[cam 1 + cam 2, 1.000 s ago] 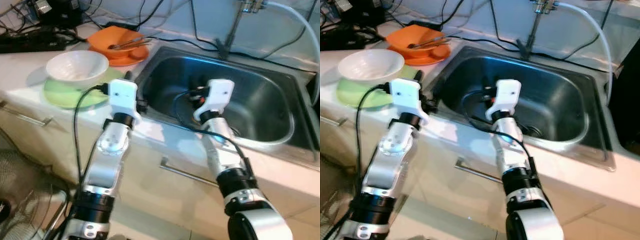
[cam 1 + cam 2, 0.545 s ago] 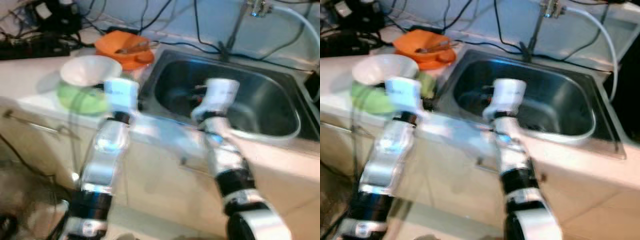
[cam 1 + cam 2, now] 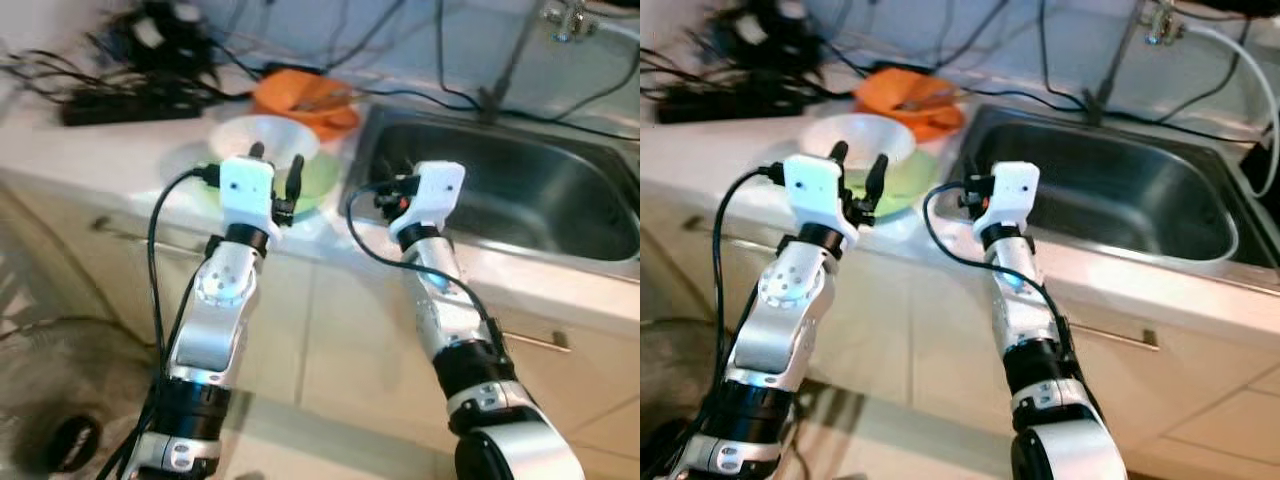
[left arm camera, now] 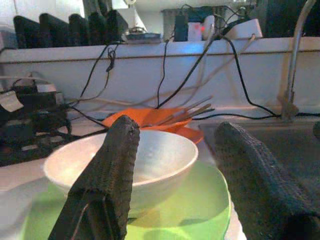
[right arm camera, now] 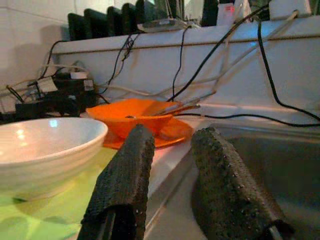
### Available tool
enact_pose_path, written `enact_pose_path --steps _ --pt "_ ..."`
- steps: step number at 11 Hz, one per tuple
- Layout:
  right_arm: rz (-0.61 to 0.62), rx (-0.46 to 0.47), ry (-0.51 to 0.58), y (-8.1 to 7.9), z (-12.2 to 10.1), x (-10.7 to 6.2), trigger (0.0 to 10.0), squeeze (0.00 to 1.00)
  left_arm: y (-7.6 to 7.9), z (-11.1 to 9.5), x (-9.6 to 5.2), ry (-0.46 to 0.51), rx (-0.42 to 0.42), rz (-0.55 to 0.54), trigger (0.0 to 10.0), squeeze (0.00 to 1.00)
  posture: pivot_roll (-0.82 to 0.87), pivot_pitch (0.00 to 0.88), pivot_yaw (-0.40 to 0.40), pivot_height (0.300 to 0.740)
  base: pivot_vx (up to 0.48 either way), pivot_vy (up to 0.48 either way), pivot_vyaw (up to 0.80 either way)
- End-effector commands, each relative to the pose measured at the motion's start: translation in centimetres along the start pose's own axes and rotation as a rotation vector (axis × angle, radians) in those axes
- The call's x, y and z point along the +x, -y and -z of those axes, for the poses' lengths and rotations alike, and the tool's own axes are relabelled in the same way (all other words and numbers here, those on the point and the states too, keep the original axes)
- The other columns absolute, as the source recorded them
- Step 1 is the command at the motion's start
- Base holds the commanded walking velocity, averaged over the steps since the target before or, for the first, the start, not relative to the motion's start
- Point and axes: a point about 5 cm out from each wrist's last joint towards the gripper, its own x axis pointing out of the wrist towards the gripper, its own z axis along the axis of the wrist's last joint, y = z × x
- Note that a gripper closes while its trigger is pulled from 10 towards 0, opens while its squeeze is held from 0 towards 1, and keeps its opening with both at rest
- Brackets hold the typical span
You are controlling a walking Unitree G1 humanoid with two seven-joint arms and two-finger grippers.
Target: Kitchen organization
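The white bowl [image 3: 262, 143] sits on your green plate [image 4: 200, 200] on the counter [image 3: 120, 160], left of the sink [image 3: 520, 190]. Nearest you, your left gripper [image 3: 276, 170] hovers at the counter's front edge just short of the bowl, fingers [image 4: 112, 165] spread and empty. Your right gripper [image 5: 172, 175] hangs by the sink's near left corner, its fingers parted, holding nothing. Behind the bowl stands an orange bowl [image 5: 132, 117] with utensils [image 5: 182, 106] on an orange plate [image 5: 170, 134]; cables [image 3: 130, 90] lie beyond
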Motion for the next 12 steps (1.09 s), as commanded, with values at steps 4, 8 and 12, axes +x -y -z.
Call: enact_pose_path --steps 4,8,12 --pt "0.035 -0.002 0.001 0.89 -0.17 0.03 10.0 0.00 0.37 -0.02 -0.01 -0.003 0.006 0.025 10.0 0.00 0.23 0.049 -0.054 0.740 0.336 0.000 -0.17" --pt "0.035 -0.002 0.009 0.94 -0.30 0.08 10.0 0.00 0.42 -0.12 0.04 0.001 0.007 0.035 10.0 0.00 0.23 0.050 -0.055 0.740 0.443 0.000 -0.16" --pt "0.038 0.005 0.010 0.82 -0.27 0.07 10.0 0.00 0.64 -0.51 0.04 0.023 0.001 0.050 10.0 0.00 0.23 0.049 -0.053 0.740 0.301 0.000 0.00"
